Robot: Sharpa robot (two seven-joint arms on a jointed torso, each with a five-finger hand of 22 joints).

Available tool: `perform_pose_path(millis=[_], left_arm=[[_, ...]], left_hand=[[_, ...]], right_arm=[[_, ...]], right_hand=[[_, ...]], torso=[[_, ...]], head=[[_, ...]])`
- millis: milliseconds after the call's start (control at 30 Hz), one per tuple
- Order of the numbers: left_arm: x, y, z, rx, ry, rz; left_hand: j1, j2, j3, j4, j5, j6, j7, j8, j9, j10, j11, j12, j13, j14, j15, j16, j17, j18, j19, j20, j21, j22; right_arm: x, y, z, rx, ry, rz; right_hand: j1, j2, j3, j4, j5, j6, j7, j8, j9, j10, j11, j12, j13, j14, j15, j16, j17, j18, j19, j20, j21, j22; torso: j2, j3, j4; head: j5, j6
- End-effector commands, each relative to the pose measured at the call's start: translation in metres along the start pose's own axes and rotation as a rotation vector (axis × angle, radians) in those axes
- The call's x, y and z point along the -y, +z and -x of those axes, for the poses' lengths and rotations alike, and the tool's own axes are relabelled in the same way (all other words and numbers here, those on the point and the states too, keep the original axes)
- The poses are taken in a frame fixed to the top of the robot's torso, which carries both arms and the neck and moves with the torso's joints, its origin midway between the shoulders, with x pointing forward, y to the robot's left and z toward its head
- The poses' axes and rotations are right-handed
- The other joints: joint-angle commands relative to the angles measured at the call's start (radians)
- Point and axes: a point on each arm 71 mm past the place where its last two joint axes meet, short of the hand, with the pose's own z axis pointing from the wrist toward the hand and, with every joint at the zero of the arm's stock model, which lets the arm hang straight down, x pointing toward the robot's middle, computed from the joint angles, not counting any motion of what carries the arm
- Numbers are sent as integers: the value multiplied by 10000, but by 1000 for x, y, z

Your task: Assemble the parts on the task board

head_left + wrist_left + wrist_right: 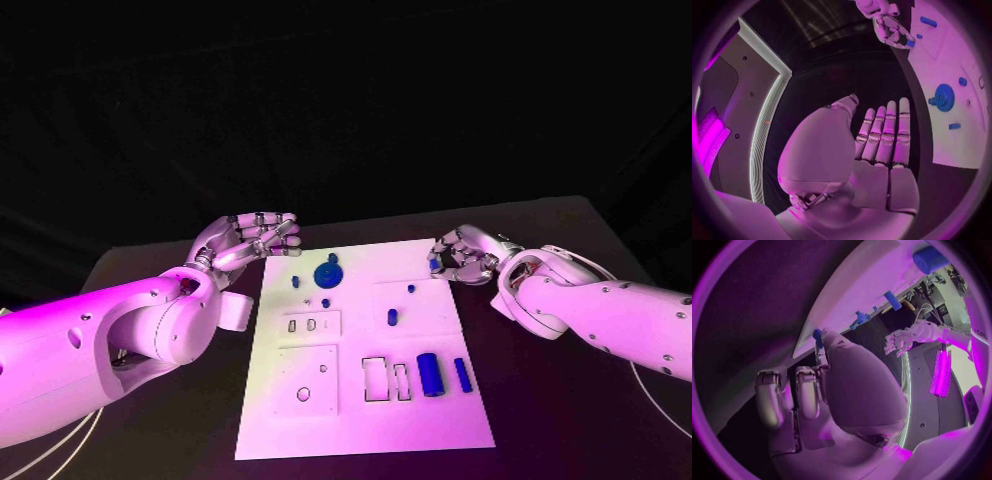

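White board [433, 420] carrying about nine blue parts; left hand [248, 240] spread and empty; right hand [459, 256] pinching one small blue part [817, 334].

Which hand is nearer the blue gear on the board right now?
Left. The left hand is open just off the task board's far left corner, close beside the blue gear. The right hand is at the board's far right edge, farther across, pinching a small blue part.

Magenta light, dark surround, fisheye-bent wrist views.
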Motion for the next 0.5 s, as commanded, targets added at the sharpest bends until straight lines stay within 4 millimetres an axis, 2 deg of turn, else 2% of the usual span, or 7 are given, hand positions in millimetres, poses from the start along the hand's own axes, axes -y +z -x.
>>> perform_pose_path(millis=[33,233,367,400,500], left_arm=[[1,0,-2,-122,-85,-64],[1,1,-1,-94,-71,-67],[0,1,0,-91,-69,-50],[0,1,0,-93,-70,-48],[0,2,1,-108,-75,-32]], left_hand=[[-63,-45,36,-48,-31,-76,422,-49,-9,-79,3,-32,-6,3,21,-22,9,92,-73,11,48,8],[-67,-41,43,-52,-31,-84,430,-56,-12,-95,9,-30,-5,-8,26,-28,22,91,-87,14,65,19],[-67,-41,43,-52,-31,-84,430,-56,-12,-95,9,-30,-5,-8,26,-28,22,91,-87,14,65,19],[-67,-41,43,-52,-31,-84,430,-56,-12,-95,9,-30,-5,-8,26,-28,22,91,-87,14,65,19],[-59,-32,57,-62,-29,-62,426,-45,-7,-75,4,-13,3,-6,25,-26,39,92,-100,16,84,30]], right_arm=[[-4,-2,-1,372,-115,127],[-21,-4,6,954,-4,297],[-44,-5,11,1249,17,576],[-45,-5,11,1258,23,592],[-65,-5,8,1326,113,860]], right_hand=[[25,166,159,-25,21,124,-80,77,166,126,-90,42,1623,1061,-60,32,2634,-67,1045,-92,43,2633],[2,216,427,-144,19,54,-26,139,187,85,-66,-16,1579,1061,-16,32,2634,-67,1045,-79,43,2633],[-93,213,521,-159,14,4,13,160,194,68,-32,-44,1559,1061,14,32,2634,-67,1045,-59,43,2633],[-125,209,542,-159,13,-10,20,165,196,69,-25,-44,1561,1061,20,32,2634,-67,1045,-53,43,2633],[-225,193,591,-151,10,-40,35,185,203,66,-9,-53,1555,1061,37,32,2634,-67,1045,-38,43,2633]], torso=[[-6,-8,-3],[-22,-40,6],[-16,-42,0],[-19,-48,0],[-52,-80,3]], head=[[9,23],[12,22],[34,34],[42,36],[114,-3]])
